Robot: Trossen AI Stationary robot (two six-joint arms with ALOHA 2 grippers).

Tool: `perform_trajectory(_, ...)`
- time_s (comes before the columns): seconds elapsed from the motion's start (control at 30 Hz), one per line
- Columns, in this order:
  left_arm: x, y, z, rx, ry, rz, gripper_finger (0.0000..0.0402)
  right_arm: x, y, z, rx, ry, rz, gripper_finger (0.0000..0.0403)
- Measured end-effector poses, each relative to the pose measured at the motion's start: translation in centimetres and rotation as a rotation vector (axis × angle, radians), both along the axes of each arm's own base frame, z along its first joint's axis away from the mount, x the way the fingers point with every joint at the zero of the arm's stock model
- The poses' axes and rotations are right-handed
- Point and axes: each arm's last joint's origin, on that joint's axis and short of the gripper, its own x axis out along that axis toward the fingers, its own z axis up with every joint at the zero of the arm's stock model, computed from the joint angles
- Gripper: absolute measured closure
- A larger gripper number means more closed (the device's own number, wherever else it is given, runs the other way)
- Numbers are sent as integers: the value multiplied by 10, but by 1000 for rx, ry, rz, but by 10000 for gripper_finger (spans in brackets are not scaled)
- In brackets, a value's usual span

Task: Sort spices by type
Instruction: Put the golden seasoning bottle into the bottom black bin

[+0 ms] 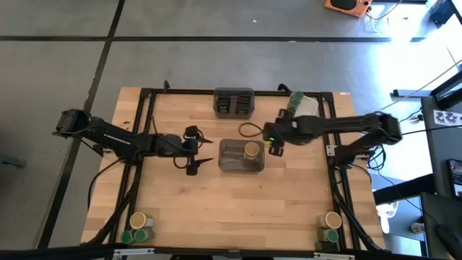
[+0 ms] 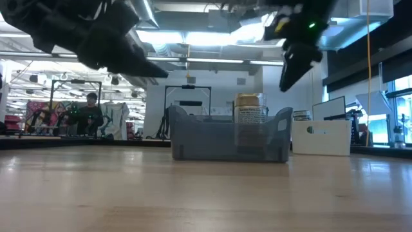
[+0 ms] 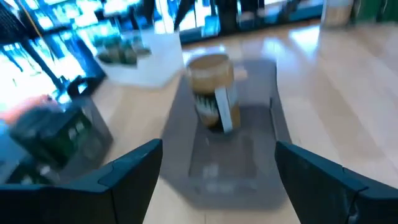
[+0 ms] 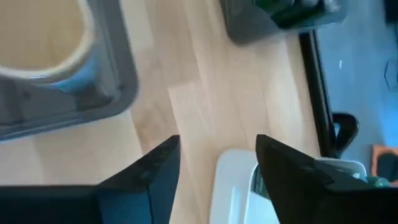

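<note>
Right gripper hangs empty, jaws apart, beside the tan-lidded jar, which I judge light, rigid, slick, best pinched across its lid.

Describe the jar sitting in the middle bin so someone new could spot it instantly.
Start at the wooden table and find the grey bin at its centre, between the two arms. In the bin's far right corner stands one round tan-lidded jar with a label on its side. It is the bin's only content; the other tan-lidded jars sit in the near corner clusters beside green-lidded ones.
</note>
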Motion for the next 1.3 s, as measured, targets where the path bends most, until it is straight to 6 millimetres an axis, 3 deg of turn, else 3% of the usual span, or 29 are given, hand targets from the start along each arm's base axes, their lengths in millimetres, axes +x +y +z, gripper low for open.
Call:
perform_trajectory(0.23,14,-1,25,-55,45,22,91,-27,5,10,-39,-357,148,215)
perform_trajectory(0.4,22,-7,59,-117,182,85,91,-29,8,13,-115,-567,364,217)
perform_trajectory(0.53,18,-23,92,-206,295,100,91,-23,10,22,-158,-688,450,217)
perform_trajectory(0.8,-13,-66,120,-320,510,120,91,-17,14,46,-156,-958,569,217)
perform_trajectory(1.13,-71,-92,116,-533,1026,246,91,-10,19,64,-106,-1222,694,217)
perform_trajectory(1.3,-83,-109,116,-515,1079,154,91,1,21,60,-39,-1279,738,217)
